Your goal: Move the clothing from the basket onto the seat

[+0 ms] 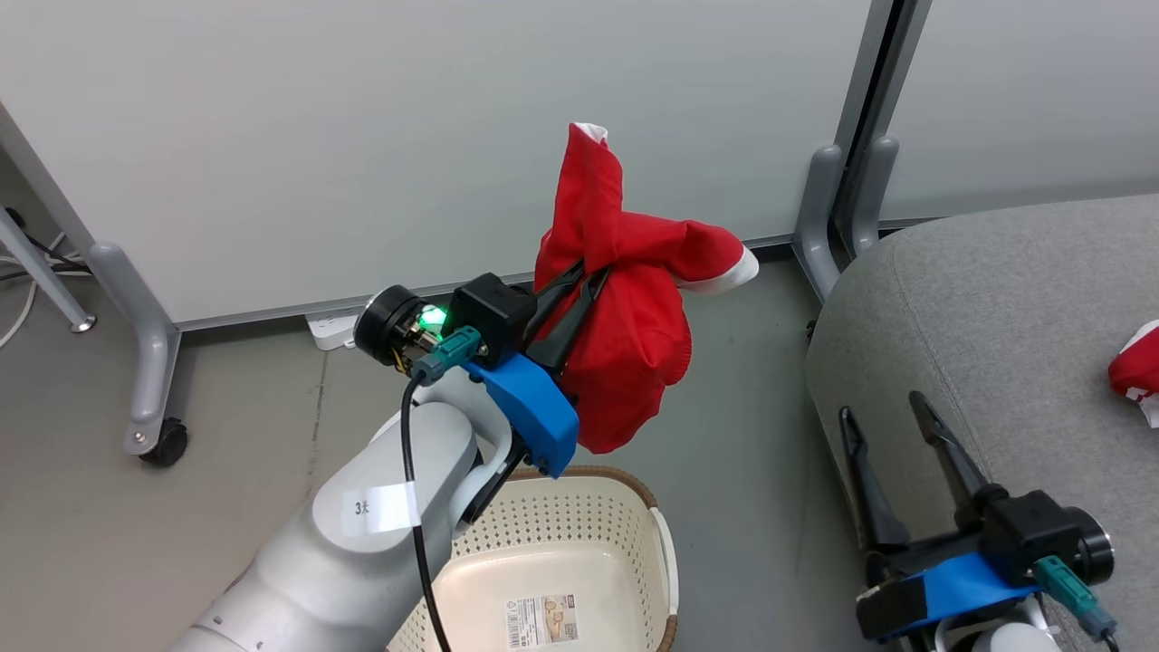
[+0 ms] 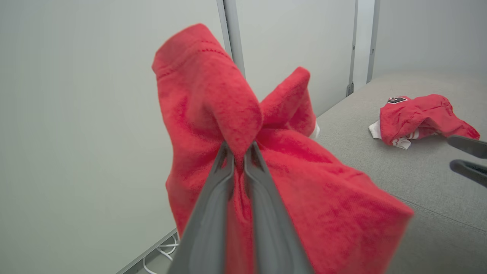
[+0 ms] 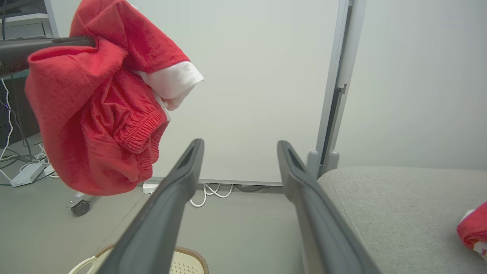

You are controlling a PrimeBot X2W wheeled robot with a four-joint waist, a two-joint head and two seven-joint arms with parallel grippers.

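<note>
At the far left of the head view a wheeled partition foot (image 1: 163,444) is seen on the grey floor (image 1: 770,407). Next to it the left gripper (image 1: 590,272) is raised above the basket (image 1: 625,480), and its fingers (image 2: 213,198) are clamped together on a bunched fold of a red garment (image 1: 634,362). This garment hangs free in the air, touching neither basket nor seat, with a white-trimmed end drooping toward the right. In the basket below, a bare cream bottom with a paper label (image 1: 541,620) is shown. No red cloth is seen there, though part of the inside is hidden behind the pale forearm. Further right, the right gripper (image 1: 881,406) is held low at the near edge of the seat (image 1: 996,299), its fingers (image 3: 163,213) spread wide apart with nothing between them. At the far right a second red garment (image 1: 1136,371) lies on the grey cushion, well in from its edge, and a black-and-white mark can be made out on it in the left wrist view. The task is therefore judged to be not yet half done: one garment has been brought above the basket and the other still lies on the cushion. What is left is for the held garment to be released into the basket, and for the other to be put there too.
</note>
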